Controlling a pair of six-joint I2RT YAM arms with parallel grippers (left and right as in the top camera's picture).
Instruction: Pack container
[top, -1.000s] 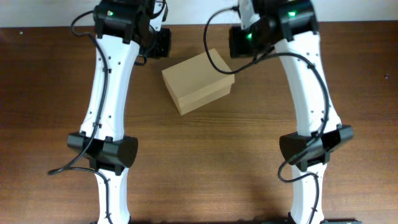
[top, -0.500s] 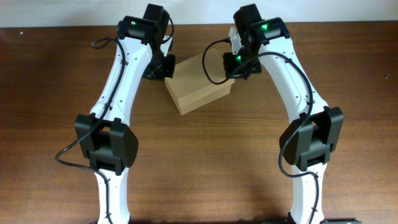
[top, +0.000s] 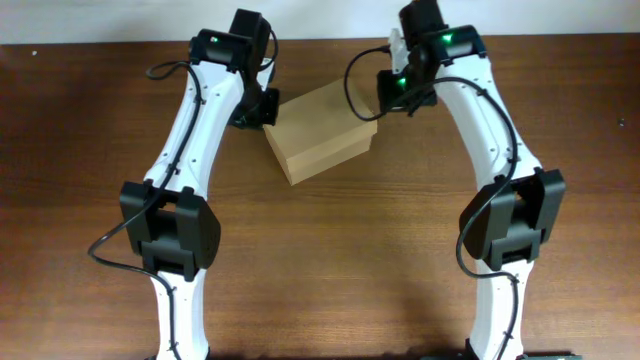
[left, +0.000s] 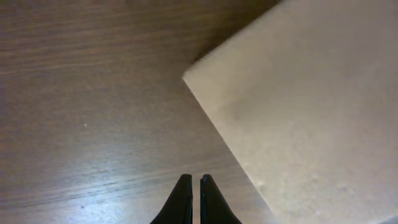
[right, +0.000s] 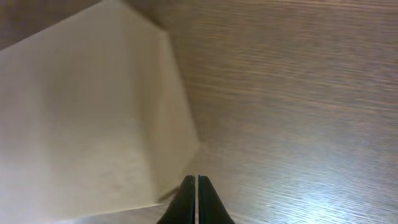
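Left tool (left: 195, 179) has its two dark fingers drawn almost together, only a thin slit between the tips, and it pinches nothing; right tool (right: 196, 179) has its fingers pressed flat against each other, also with nothing held. Between the two arms sits the box (top: 320, 130), resting on the brown wooden worktop (top: 330, 260) toward the far middle. From overhead the left tool (top: 262, 106) is just beside the box's left end and the right tool (top: 388, 92) is just beside its far right corner, so the box is flanked on both sides. Through the left wrist camera the box (left: 311, 106) fills the right and upper part of the view, with one corner pointing left just ahead of the tips, and the tips themselves hang over bare worktop (left: 93, 124) just left of the box's edge. Through the right wrist camera the box (right: 81, 118) takes up the left side, its upright corner edge running down to a point just left of the tips, while wood grain (right: 298, 112) spreads to the right. Whether either tool touches the cardboard cannot be told, since both wrist views are soft and close. The box is plain tan cardboard, unmarked, rectangular, and turned at an angle to the worktop's edge. Its lid appears to be shut, lying flat on top with a thin seam running along the near long side a little below the top.
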